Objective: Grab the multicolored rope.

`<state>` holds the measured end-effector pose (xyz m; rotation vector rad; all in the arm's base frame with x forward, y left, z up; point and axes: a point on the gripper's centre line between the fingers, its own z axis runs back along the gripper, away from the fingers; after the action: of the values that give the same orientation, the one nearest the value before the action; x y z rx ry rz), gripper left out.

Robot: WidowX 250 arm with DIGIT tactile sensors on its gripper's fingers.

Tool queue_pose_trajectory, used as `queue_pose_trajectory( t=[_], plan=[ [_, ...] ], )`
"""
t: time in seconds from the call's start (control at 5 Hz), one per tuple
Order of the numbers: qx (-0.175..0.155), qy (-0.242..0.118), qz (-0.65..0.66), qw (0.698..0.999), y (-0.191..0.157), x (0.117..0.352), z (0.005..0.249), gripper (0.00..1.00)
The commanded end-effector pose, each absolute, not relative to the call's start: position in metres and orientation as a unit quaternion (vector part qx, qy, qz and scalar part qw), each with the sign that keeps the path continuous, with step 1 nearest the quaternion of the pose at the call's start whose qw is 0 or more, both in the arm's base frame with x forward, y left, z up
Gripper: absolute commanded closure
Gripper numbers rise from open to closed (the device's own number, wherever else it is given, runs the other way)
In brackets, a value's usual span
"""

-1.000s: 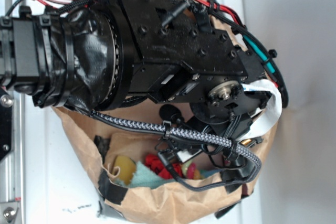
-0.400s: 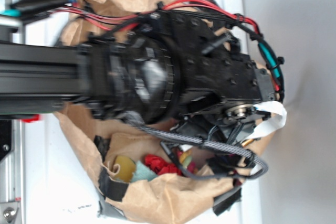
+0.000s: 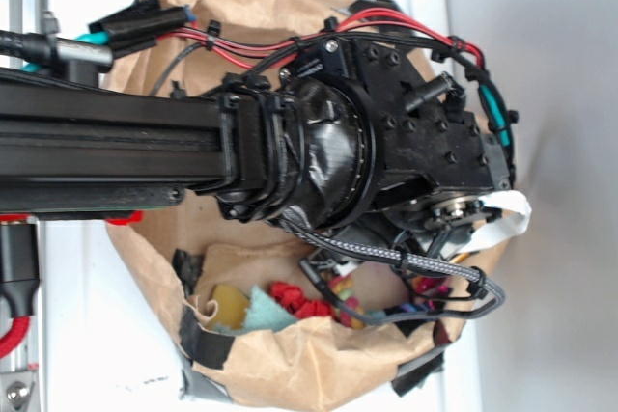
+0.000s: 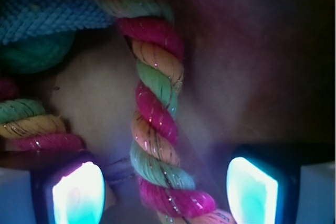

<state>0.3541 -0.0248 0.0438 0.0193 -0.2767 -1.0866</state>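
The gripper (image 4: 165,187) was open, its fingers (image 4: 77,192) apart on either side of the rope (image 4: 157,124), which ran between them inside the bag (image 3: 290,364). Closing squarely on that middle strand, without descending further, looked the best way to secure it.

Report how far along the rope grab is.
Done: the arm is down inside the brown paper bag, and the gripper is lined up with the multicolored rope running between its two lit fingertips. In hand: positioning; the jaws stand open, with a gap on each side of the rope. Left: close on the rope and lift it.
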Motion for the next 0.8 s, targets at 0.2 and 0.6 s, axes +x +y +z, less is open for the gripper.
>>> queue_pose_trajectory(
  t=[0.2,0.6],
  plan=[
    [0.017,-0.134,-0.552,0.823,-0.0566,0.3711,0.047,0.0],
    [0.008,-0.133,-0.547,0.827,-0.0583,0.3682,0.0429,1.0]
  ],
)
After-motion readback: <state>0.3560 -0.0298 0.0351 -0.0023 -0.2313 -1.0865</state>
